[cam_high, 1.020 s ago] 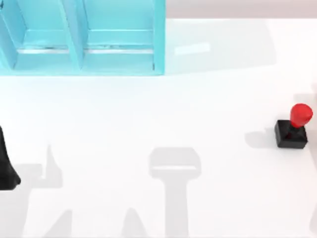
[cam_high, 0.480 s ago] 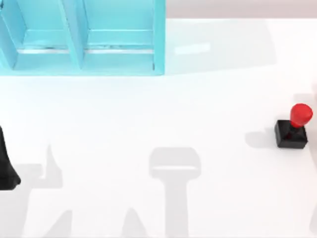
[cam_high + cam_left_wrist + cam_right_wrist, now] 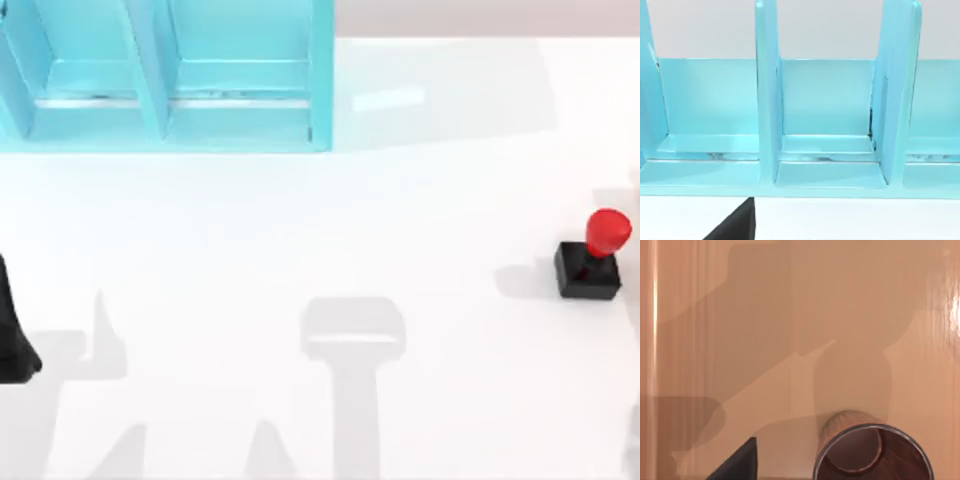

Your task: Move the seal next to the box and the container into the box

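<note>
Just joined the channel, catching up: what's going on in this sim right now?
Nothing is held in these views. The seal, red knob on a black base, stands upright near the table's right edge, far from the blue box at the top left. The left arm sits at the left edge, its wrist camera facing the box's open compartments. The right wrist view looks down on a brown cylindrical container, open end up.

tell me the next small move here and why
Probably ease the right arm down toward the container, which sits close in its wrist view. The box has nothing in its visible compartments, and the seal stands far to its right. The left arm sits at the left edge.
</note>
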